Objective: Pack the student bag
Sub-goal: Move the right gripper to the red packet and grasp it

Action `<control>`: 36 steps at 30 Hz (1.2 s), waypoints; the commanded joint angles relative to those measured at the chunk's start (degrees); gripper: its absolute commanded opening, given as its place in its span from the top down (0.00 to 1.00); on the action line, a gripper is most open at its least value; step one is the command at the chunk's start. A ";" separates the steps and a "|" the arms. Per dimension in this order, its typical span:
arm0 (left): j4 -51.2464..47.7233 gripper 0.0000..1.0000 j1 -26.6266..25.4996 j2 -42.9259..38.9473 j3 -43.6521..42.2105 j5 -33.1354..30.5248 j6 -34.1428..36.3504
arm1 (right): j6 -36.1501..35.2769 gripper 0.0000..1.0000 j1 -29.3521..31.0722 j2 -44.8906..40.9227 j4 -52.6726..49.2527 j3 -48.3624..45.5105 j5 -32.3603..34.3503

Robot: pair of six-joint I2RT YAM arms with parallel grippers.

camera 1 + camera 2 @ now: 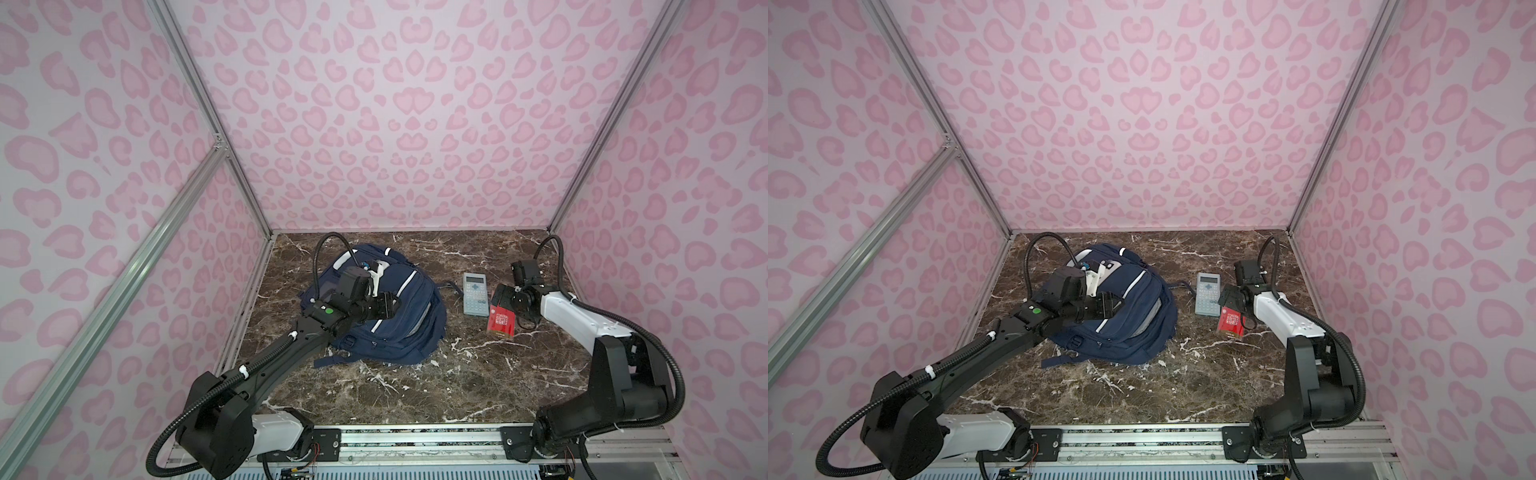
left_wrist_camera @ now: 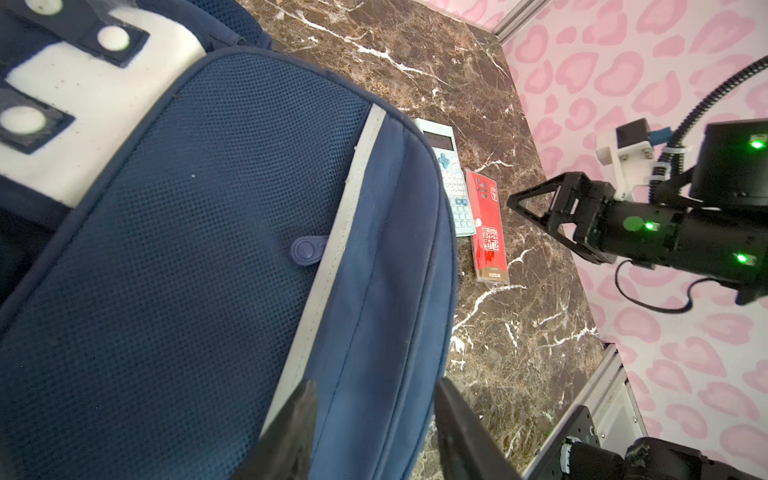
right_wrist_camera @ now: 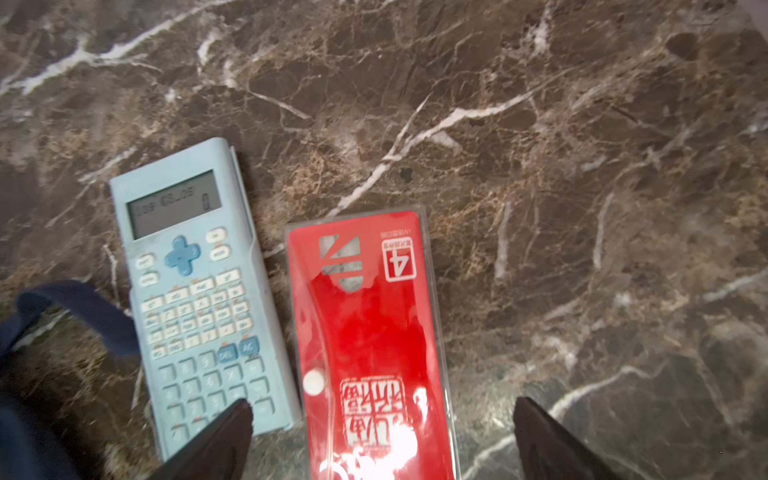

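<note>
Bright, even light — the right wrist view is blurred, glare whitening the red packet (image 3: 365, 345).

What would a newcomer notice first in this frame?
The pink leopard-print walls around the brown marble table dominate. On the table's left lies the navy student bag, with the left gripper open over it. To its right, a pale-blue calculator and a red packet lie side by side, the right gripper open over the packet.

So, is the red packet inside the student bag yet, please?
Out: the red packet lies flat on the table beside the calculator, apart from the student bag.
</note>
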 commanded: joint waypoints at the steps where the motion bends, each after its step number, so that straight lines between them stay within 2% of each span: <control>1: 0.83 0.47 -1.35 -0.89 -0.71 0.02 -1.20 | -3.04 0.00 -0.94 3.64 0.19 1.73 -3.46; 9: 3.41 0.46 -8.06 -1.07 0.40 1.63 -3.48 | -5.84 0.00 -1.67 12.13 -0.98 6.86 -6.26; 12: 3.44 0.46 -8.72 -0.89 1.36 1.93 -3.41 | -4.04 0.03 -1.55 14.29 -5.28 7.53 -3.72; 15: 3.37 0.46 -8.70 -1.14 1.50 1.71 -3.12 | -3.53 0.05 -1.55 14.29 -6.17 5.47 -2.05; 21: 4.05 0.46 -8.75 -2.20 0.59 2.39 -3.71 | -3.55 0.12 -0.67 11.55 -6.36 0.12 -5.58; 25: 4.79 0.47 -9.25 -2.34 0.47 2.94 -4.11 | -2.82 0.18 2.67 7.85 -6.05 -5.04 -6.54; 29: 4.66 0.48 -9.77 -2.39 0.22 2.57 -4.02 | -0.06 0.20 7.85 3.63 -4.73 -11.31 -8.11; 33: 5.18 0.48 -10.46 -1.98 0.01 2.37 -4.48 | 5.09 0.19 17.09 -1.88 -2.63 -15.70 -9.53; 36: 6.16 0.48 -12.53 -0.65 0.12 1.81 -4.88 | 8.89 0.13 22.73 -4.58 -1.26 -16.30 -11.19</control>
